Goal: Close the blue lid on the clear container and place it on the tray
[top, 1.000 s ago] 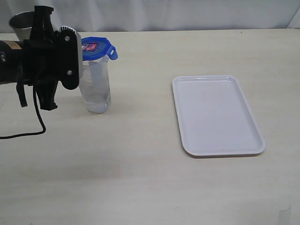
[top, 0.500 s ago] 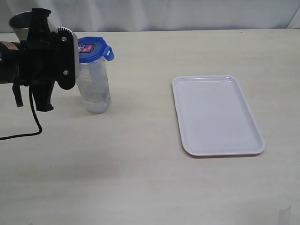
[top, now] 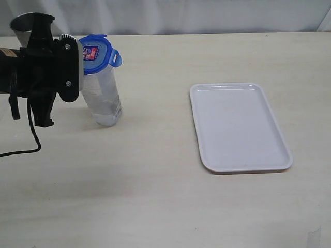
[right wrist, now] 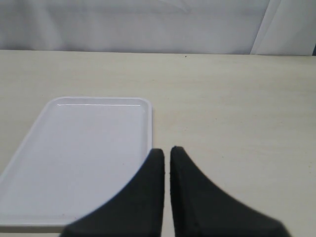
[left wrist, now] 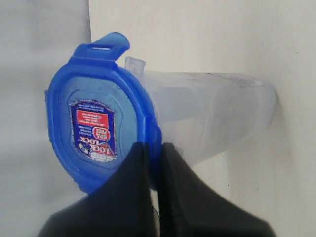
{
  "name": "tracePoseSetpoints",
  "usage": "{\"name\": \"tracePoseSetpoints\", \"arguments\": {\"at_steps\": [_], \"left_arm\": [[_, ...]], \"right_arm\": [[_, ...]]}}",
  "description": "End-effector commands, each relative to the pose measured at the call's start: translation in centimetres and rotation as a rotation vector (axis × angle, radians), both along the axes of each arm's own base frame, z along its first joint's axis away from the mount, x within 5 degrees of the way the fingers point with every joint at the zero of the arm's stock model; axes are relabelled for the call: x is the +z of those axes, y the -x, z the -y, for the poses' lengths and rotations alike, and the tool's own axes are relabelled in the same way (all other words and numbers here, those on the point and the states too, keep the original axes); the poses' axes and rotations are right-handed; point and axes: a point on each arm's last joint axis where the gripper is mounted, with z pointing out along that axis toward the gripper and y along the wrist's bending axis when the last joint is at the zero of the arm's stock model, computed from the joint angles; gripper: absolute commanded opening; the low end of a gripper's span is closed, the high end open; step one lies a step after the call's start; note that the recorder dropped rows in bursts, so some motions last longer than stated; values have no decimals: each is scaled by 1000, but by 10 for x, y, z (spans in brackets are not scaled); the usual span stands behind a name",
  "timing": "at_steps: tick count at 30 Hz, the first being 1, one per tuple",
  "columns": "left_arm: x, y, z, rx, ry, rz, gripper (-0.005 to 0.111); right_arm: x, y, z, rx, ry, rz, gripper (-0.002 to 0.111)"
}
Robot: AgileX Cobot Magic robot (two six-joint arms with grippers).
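The clear container point(top: 103, 98) stands at the left of the table and leans left at its top, its base on the table. The blue lid point(top: 97, 53) sits tilted on its mouth, sticker side toward my left arm point(top: 51, 67); one flap sticks up at the right. In the left wrist view my left gripper point(left wrist: 154, 146) is shut on the rim of the blue lid point(left wrist: 98, 128), with the container point(left wrist: 212, 118) behind it. The white tray point(top: 238, 124) lies flat at the right. My right gripper point(right wrist: 167, 150) is shut on nothing, short of the tray point(right wrist: 84, 158) and pointing toward it.
A grey metal cup point(top: 21, 27) stands behind my left arm at the far left. A black cable point(top: 20, 150) trails from that arm onto the table. A white backdrop runs along the table's far edge.
My left arm has drawn left, taking the lid with it. The container's top has tipped left while its base stayed put. The tray has not moved.
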Motion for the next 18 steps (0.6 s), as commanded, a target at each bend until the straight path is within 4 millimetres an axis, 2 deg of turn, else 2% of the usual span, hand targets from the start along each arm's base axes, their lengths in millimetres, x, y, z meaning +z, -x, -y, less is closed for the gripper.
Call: {"name": "tracePoseSetpoints", "arguments": {"at_steps": [1,8,18], "left_arm": [[-1,1,0,3,5,-9,0],[4,0,8,5,19,68,0],[0,3,9,-21,10,13,0]], "right_arm": [[-1,0,0,-2,7,5,4],[-1,0,0,-2,7,5,4],[-1,0,0,-2,7,5,4]]}}
